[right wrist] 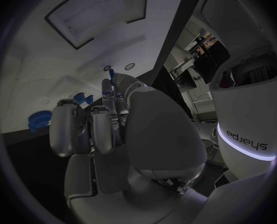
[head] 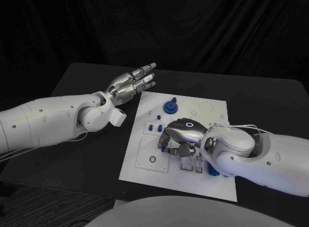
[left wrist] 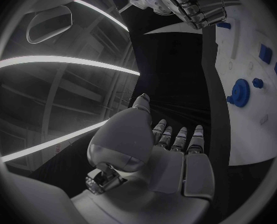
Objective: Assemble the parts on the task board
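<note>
Beside right robot hand (head: 180, 138): blue gear (right wrist: 40, 121).

The counter (head: 93, 156) is matt black and smooth, giving back almost no light. At the frame's centre the task board (head: 195, 182) looks like flat white plastic with a dull, even finish. The blue parts, such as the toothed gear (head: 171, 107) in the upper middle, look like matt moulded plastic. Both arms wear smooth white shells with a soft sheen. The left hand (head: 133, 82) and right hand (head: 181, 137) are silver and metallic, glossy on their rounded backs; the left hand's fingers (left wrist: 179, 139) show ribbed segments.
</note>
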